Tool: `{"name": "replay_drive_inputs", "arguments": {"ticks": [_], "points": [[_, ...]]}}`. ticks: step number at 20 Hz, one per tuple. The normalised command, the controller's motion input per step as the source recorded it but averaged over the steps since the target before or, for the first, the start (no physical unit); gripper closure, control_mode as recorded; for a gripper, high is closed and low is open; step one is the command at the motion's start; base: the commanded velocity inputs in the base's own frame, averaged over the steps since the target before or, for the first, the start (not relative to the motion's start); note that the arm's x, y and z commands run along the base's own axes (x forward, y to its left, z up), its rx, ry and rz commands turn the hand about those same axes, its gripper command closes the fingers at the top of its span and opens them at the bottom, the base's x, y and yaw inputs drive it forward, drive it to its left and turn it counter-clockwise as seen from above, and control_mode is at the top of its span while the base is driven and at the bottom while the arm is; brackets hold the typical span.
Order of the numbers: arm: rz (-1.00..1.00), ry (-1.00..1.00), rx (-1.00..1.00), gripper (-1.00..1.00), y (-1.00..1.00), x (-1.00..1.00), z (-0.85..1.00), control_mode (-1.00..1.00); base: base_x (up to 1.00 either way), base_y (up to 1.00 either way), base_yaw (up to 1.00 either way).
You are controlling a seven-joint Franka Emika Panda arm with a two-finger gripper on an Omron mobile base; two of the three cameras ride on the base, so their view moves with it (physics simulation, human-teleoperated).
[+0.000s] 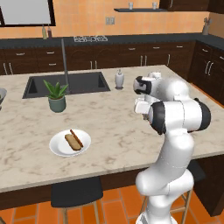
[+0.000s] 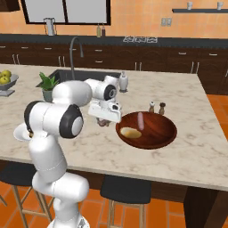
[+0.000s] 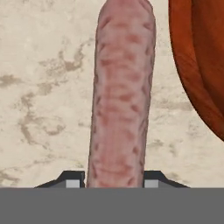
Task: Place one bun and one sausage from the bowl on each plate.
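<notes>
Pincer (image 3: 113, 180) clamped on a sausage (image 3: 122, 92), above the marble surface (image 3: 43, 87). Reddish-brown bowl (image 3: 199, 57) just beside it

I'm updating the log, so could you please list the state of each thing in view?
Tool: shut on a sausage, above the counter.
Bowl: holds one bun and one sausage.
White plate: holds a bun with a sausage.
Sink: empty.
</notes>
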Motion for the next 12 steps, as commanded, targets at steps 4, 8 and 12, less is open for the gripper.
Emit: {"name": "replay_drive_inputs", "arguments": {"ticks": [4,8,12], "points": [[0.0,0.17,-0.02,1.0,1.0,0.01,0.0,-1.0,0.0,0.0,0.0],[0.05,0.2,0.0,1.0,1.0,-0.02,-0.08,-1.0,0.0,0.0,0.0],[0.05,0.18,0.0,1.0,1.0,-0.05,-0.11,-1.0,0.0,0.0,0.0]]}}
